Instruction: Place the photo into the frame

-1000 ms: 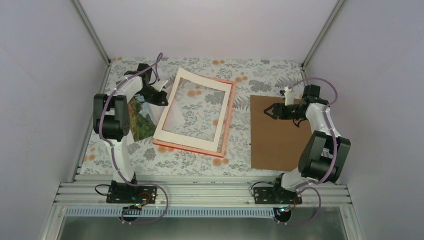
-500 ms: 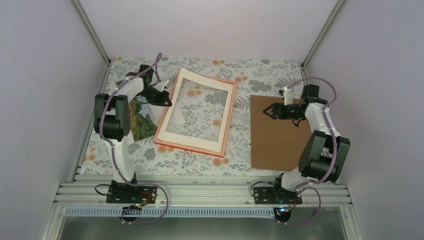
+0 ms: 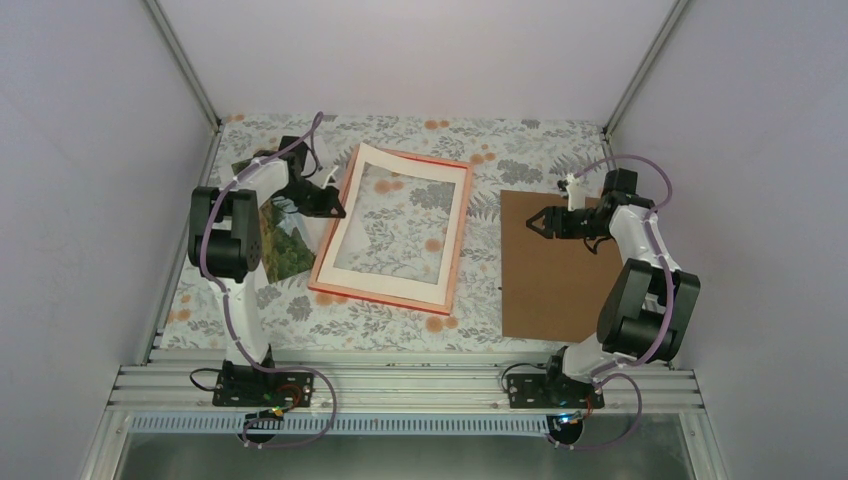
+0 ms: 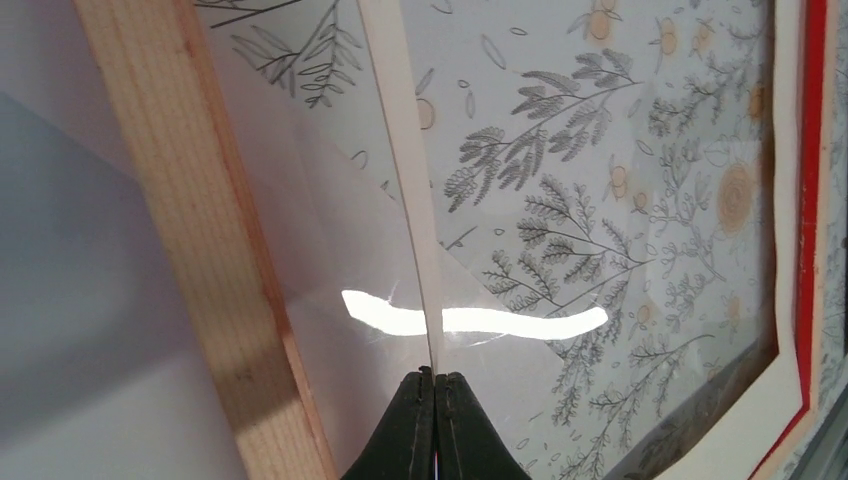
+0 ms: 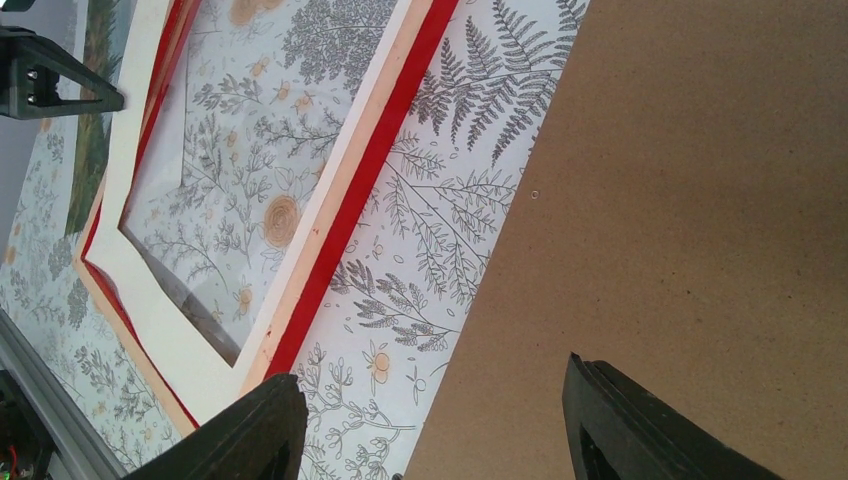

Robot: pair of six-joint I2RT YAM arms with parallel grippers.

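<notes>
Fingers of the left gripper [image 4: 435,378] are clenched on the thin left edge of a cream cardboard mat [image 5: 160,330] with a rectangular window. In the left wrist view that edge runs straight up from the pinched fingertips and looks lifted a little, though the top view shows the mat lying almost flat. The mat sits inside the large rectangular red frame [image 5: 345,225], which lies in the middle of the desk [image 3: 480,295] on a floral cloth. The frame shows a paler orange-pink face beside its red edge. Its clear pane [image 4: 540,230] shows the leaf pattern through it and carries a bright streak of glare.

The rectangular paper photo of green trees [image 3: 285,245] lies on the desk just left of the frame, partly hidden under the left arm and outside the frame.

The right gripper [image 5: 440,430] is released, jaws spread wide with nothing between them. It hangs above the upper left part of a brown hardboard backing sheet [image 3: 550,280] that lies flat to the right of the frame, apart from it.
</notes>
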